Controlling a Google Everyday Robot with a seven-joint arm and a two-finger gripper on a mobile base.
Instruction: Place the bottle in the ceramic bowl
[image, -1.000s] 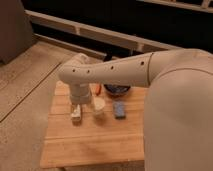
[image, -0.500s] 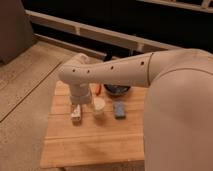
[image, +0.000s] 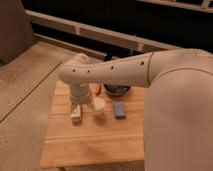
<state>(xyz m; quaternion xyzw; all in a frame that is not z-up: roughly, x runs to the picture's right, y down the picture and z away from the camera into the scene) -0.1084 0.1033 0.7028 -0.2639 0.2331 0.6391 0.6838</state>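
Note:
The dark blue-black ceramic bowl (image: 117, 90) sits at the back of the wooden table, partly hidden behind my arm. My gripper (image: 77, 107) hangs down from the wrist over the left part of the table, left of the bowl. A slim whitish thing, the bottle (image: 76, 117), shows right under the gripper, at or just above the table top. The gripper does not hold it.
A round white cup (image: 99, 106) stands right of the gripper. A small blue block (image: 120, 110) lies right of the cup. A red-orange thing (image: 97, 89) sits next to the bowl. The slatted wooden table (image: 90, 145) stands on a concrete floor, with a pale railing behind.

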